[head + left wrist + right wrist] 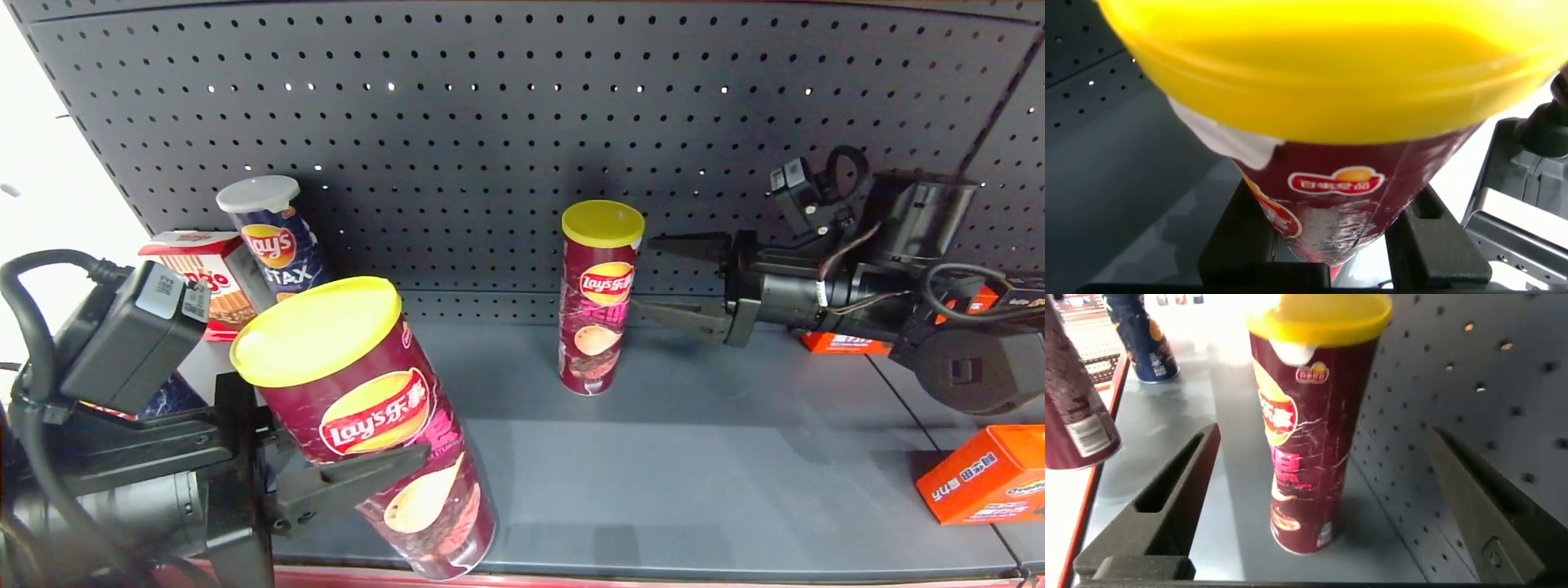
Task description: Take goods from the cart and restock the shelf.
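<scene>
Pinching tilted can (pixel 359 408) in L gripper (pixel 359 457) over shelf (pixel 694 457) front edge, prob. to set down; holding R gripper (pixel 645 275) spread beside standing can (pixel 596 302), leaving it free.

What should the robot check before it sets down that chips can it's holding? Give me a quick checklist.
1. Grip: the left gripper clamps the held can: ok.
2. Is the held can upright: not ok, it tilts.
3. Its base touching the shelf: cannot tell.
4. Free shelf room beside the standing can: ok.
5. The right gripper open, not squeezing the standing can: ok.
</scene>
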{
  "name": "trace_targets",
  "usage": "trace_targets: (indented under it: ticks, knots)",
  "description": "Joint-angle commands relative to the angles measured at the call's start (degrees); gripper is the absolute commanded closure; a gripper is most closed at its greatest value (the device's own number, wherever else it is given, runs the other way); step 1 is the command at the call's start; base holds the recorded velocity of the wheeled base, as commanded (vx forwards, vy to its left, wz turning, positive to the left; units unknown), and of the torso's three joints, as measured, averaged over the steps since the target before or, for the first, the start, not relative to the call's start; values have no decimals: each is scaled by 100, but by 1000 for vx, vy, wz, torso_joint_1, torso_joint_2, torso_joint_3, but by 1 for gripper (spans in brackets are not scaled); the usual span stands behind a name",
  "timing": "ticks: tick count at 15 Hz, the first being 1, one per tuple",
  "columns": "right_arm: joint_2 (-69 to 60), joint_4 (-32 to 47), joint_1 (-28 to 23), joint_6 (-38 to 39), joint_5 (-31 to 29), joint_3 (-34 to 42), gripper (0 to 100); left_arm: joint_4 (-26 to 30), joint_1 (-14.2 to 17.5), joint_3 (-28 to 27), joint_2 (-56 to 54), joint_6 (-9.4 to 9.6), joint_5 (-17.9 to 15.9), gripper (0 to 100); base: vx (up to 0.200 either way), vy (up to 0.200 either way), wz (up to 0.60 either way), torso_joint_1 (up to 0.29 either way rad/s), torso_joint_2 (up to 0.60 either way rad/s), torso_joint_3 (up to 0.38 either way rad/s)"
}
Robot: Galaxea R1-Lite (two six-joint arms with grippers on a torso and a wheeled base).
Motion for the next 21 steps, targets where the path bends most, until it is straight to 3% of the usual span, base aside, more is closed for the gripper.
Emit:
trace_targets:
  ticks: [1,6,13,19,20,21]
  knots:
    - [375,-129,130,-4,20,-10,0,-1,84,-16,71,4,1,100,0,0,0,0,0,0]
    - [841,-279,218,-4,11,-28,0,-98,224,-332,317,13,-17,100,0,0,0,0,0,0]
    - [1236,-428,218,5,20,-45,0,-98,224,-332,335,13,-8,100,0,0,0,0,0,0]
    - [1640,-437,394,14,20,-520,0,-98,233,-279,326,13,-8,100,0,0,0,0,0,0]
    - [1702,-472,420,23,178,-573,100,-98,242,-279,317,13,-8,100,0,0,0,0,0,0]
    - [1702,-516,429,40,239,-590,100,-98,242,-279,317,13,-8,100,0,0,0,0,0,0]
